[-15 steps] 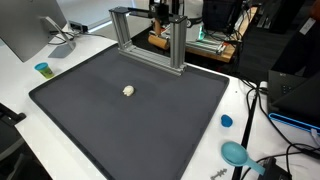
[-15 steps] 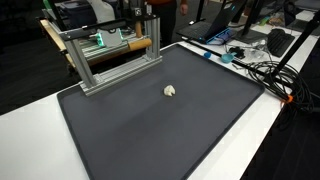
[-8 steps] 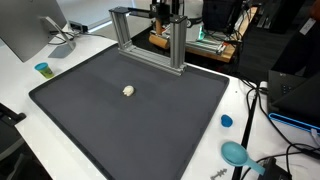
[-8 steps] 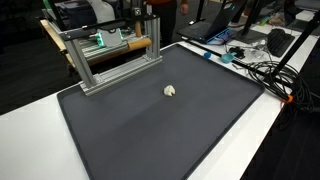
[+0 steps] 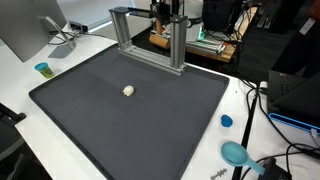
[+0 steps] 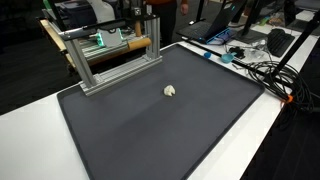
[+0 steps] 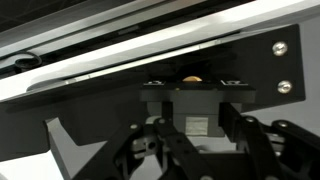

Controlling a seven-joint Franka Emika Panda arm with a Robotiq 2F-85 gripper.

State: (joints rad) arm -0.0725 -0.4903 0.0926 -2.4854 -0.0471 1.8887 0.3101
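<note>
In the wrist view my gripper (image 7: 198, 128) is pressed close to a black plate (image 7: 170, 75) with two screws. Its dark fingers (image 7: 232, 120) stand on either side of a small dark block with a white label (image 7: 196, 127); whether they clamp it is unclear. In the second exterior view the gripper (image 5: 160, 12) (image 6: 140, 14) is a dark shape behind the top of an aluminium frame (image 5: 178, 45) (image 6: 110, 58) at the back of the mat. A small white lump (image 5: 128, 90) (image 6: 170, 91) lies alone on the black mat (image 5: 130, 130) (image 6: 150, 130), well away from the gripper.
A small green and blue tub (image 5: 42, 69) and a monitor (image 5: 25, 30) stand beside the mat. A blue lid (image 5: 226, 121) and a teal scoop (image 5: 235, 153) lie on the white table. Cables (image 6: 255, 65) run along one edge, with equipment behind the frame.
</note>
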